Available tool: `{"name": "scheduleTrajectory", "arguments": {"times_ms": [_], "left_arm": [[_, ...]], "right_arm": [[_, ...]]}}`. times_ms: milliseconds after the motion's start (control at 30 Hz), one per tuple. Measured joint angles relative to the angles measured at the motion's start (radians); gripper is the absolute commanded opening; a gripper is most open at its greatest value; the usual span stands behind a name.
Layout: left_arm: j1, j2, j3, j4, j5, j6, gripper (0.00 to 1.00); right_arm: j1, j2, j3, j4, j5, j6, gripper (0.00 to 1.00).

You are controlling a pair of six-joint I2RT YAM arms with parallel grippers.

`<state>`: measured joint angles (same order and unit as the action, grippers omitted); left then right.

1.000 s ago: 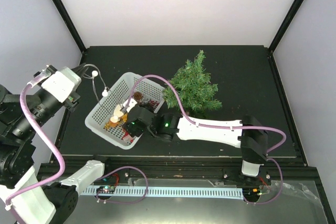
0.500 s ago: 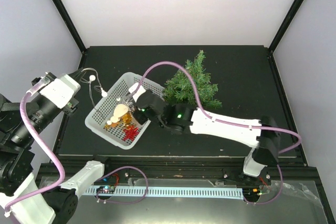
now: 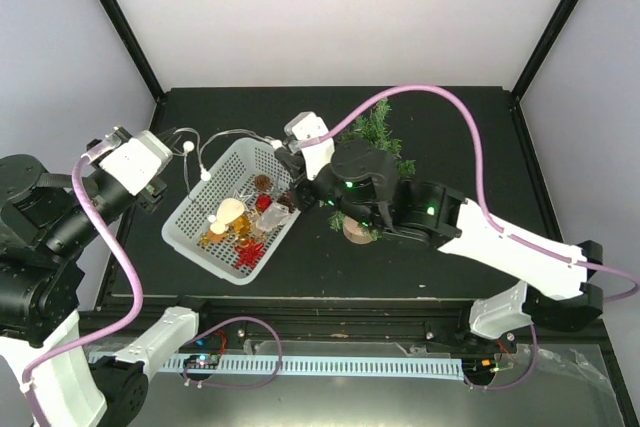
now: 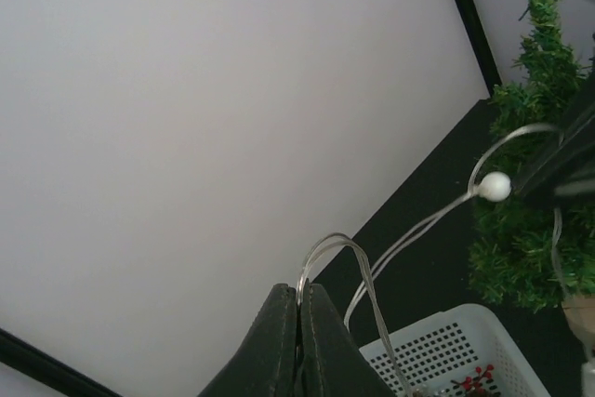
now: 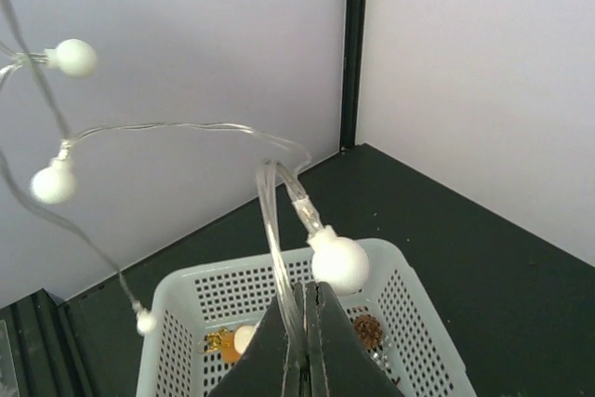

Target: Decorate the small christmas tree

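Left and right jaws pinch the white-beaded wire (image 5: 339, 262) above the basket (image 3: 186, 218).

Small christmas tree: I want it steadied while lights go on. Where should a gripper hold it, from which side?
Probably the round wooden base, from the near side: it is rigid and shows bare there, while the bristly branches give and the basket crowds its left.

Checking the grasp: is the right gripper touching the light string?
Touching. The right wrist view shows the light string pinched between the right gripper's shut fingers.
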<state>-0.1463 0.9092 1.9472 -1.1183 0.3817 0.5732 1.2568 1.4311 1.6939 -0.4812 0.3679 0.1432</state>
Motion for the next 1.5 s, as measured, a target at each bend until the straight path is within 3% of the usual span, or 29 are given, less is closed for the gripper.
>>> {"name": "scheduleTrajectory", "arguments": {"times_ms": [267, 733, 1033, 1500], "left_arm": [[0.000, -0.017, -0.055, 0.016, 0.100, 0.003, 0.02], [0.000, -0.103, -0.272, 0.084, 0.283, 0.000, 0.01], [0.000, -0.105, -0.344, 0.102, 0.341, -0.008, 0.02], [0.000, -0.080, -0.473, 0.187, 0.276, -0.025, 0.02]], "right_arm": [[0.000, -0.165, -0.068, -0.078, -0.001, 0.000, 0.01], [0.000, -0.576, -0.346, -0.212, -0.004, 0.066, 0.01], [0.000, -0.679, -0.465, -0.271, 0.002, 0.138, 0.01], [0.000, -0.756, -0.706, -0.277, 0.039, 0.238, 0.01]]}}
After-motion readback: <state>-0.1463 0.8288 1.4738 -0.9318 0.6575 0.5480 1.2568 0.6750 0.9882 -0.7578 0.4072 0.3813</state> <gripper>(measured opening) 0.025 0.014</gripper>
